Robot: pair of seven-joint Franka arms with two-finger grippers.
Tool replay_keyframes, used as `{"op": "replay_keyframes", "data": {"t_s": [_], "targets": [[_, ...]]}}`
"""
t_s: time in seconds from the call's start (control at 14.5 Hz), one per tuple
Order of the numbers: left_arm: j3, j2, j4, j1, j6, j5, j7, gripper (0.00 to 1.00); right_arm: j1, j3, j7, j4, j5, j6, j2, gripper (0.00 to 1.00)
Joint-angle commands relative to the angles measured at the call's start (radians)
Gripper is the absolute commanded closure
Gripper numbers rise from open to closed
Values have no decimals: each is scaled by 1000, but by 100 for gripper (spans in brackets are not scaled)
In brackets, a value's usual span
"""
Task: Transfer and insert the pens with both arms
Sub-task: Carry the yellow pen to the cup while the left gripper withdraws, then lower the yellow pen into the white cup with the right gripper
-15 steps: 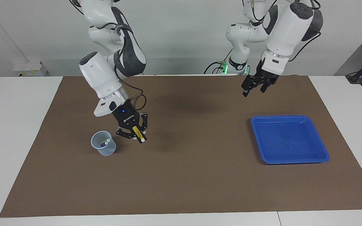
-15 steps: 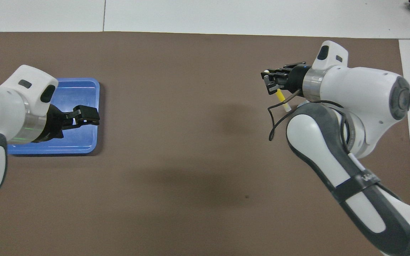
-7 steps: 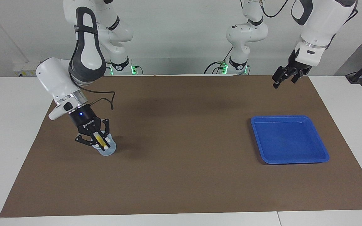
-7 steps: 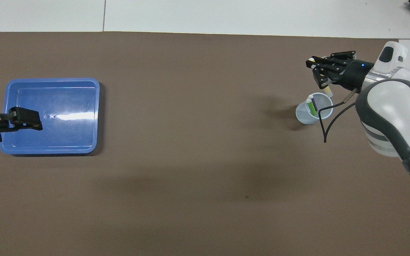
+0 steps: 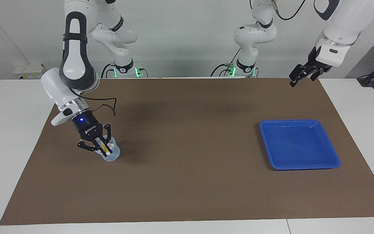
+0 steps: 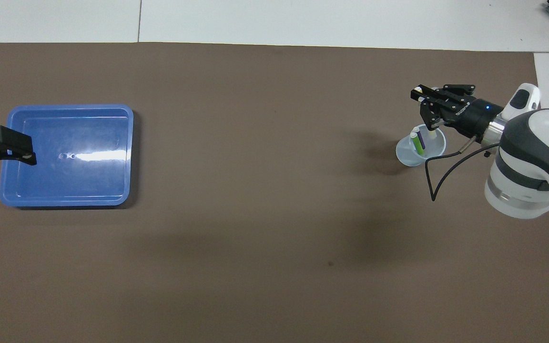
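Now the right end effector [image 5: 103, 148] grips the yellow pen [image 5: 104, 149] over the cup [image 5: 111, 155], seemingly entering it; the left end effector [image 5: 299, 77] waits, fingers apart.

yellow pen [image 5: 103, 148] lowered into cup [image 5: 111, 155]
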Motion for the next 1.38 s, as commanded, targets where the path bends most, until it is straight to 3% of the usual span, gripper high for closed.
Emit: {"op": "replay_keyframes", "data": {"t_s": [0.0, 0.28, 0.69, 0.96, 1.31], "targets": [[31, 14, 4, -38, 17, 20, 24, 0, -34, 15, -73, -49, 50, -9, -36, 100], [33, 23, -2, -38, 20, 12, 104, 0, -54, 13, -179, -74, 162, -37, -34, 100], [71, 28, 4, -70, 23, -14, 104, 0, -54, 15, -185, -80, 168, -35, -29, 100], [76, 22, -6, -81, 39, -15, 107, 0, -51, 13, -301, -80, 291, -38, -5, 100], [79, 22, -3, -84, 36, -18, 110, 0, -60, 13, -312, -100, 291, -47, -11, 100]]}}
